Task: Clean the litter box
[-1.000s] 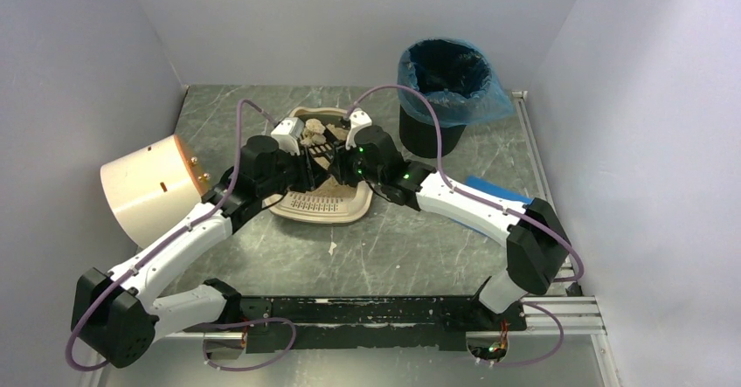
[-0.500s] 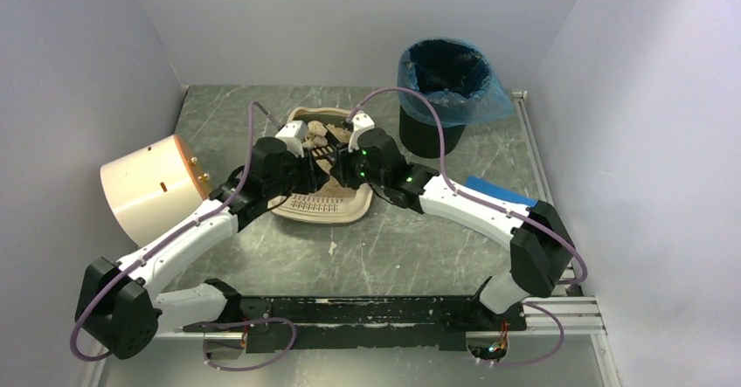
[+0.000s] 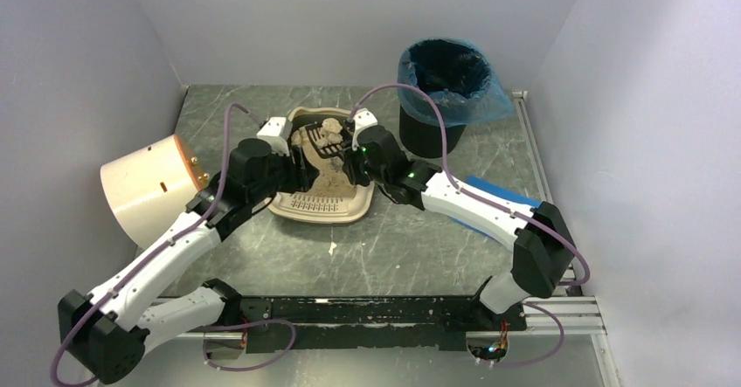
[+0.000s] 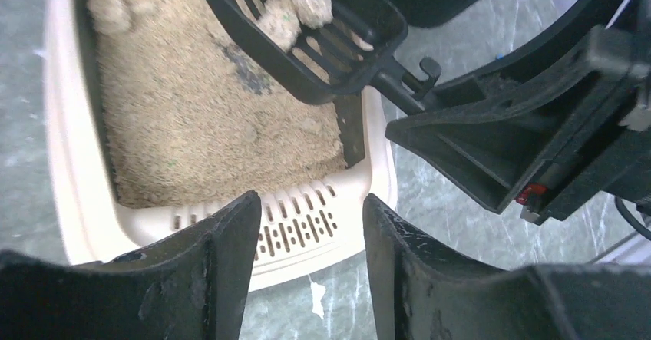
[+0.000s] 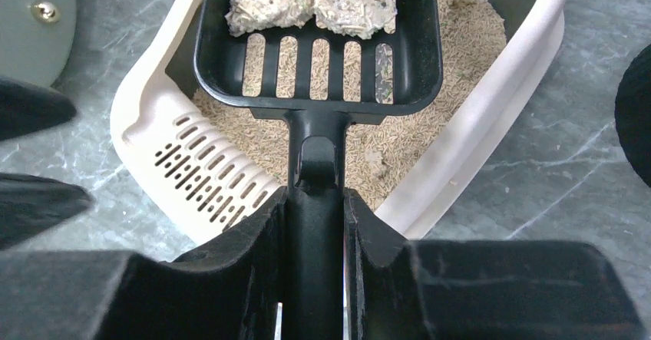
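The beige litter box (image 3: 301,213) sits mid-table with its slotted grate lip (image 4: 307,229) toward the arms and tan litter (image 4: 192,133) inside. Over the litter a black slotted scoop (image 5: 318,56) carries pale clumps (image 5: 269,6). My right gripper (image 5: 315,225) is shut on the scoop's handle (image 5: 316,163). My left gripper (image 4: 311,225) hangs open over the grate lip with nothing between its fingers, left of the scoop (image 4: 322,56). In the top view the scoop (image 3: 322,139) is over the far half of the box.
A cream drum (image 3: 148,190) lies on its side at the left. A black bin with a blue liner (image 3: 446,81) stands at the back right. A blue flat object (image 3: 494,190) lies under the right forearm. A small litter scrap (image 3: 332,248) lies in front of the box.
My left gripper has opened and drawn back to the left, away from the scoop. The right gripper keeps hold of the scoop, now slightly farther back over the box.
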